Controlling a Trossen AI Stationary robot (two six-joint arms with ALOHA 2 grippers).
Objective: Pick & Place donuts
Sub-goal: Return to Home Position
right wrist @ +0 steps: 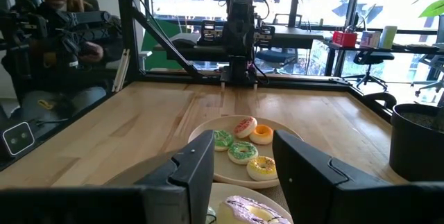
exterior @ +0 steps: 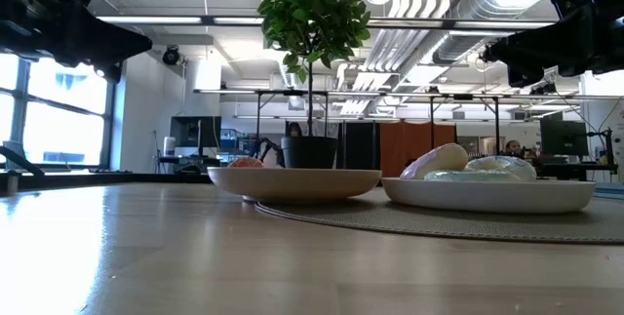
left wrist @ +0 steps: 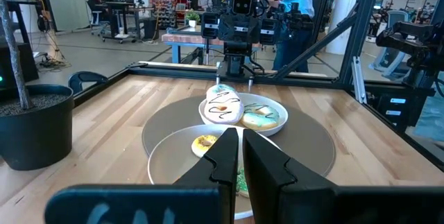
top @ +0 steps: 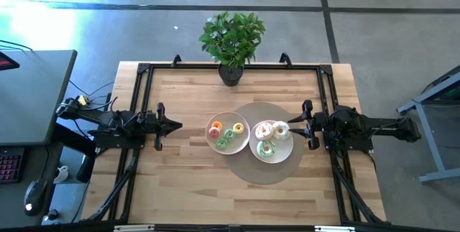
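Two white plates sit side by side mid-table, the right one on a round grey mat [top: 269, 171]. The left plate [top: 234, 147] holds several small donuts [top: 228, 134], iced orange, yellow and green, seen also in the right wrist view as small donuts [right wrist: 243, 151]. The right plate [top: 284, 153] holds three larger donuts [top: 264, 130], white and green; in the left wrist view these larger donuts [left wrist: 223, 106] lie beyond the nearer plate [left wrist: 166, 161]. My left gripper [top: 177, 125] [left wrist: 241, 156] hovers shut, left of the plates. My right gripper [top: 290, 123] [right wrist: 243, 165] hovers open beside the right plate.
A potted plant [top: 231, 45] stands at the table's far edge, behind the plates. A black frame [top: 144, 70] runs along the table's edges. In the low view both arms hang above the table, the left arm [exterior: 58, 22] and the right arm [exterior: 556, 37]. People show in the room beyond.
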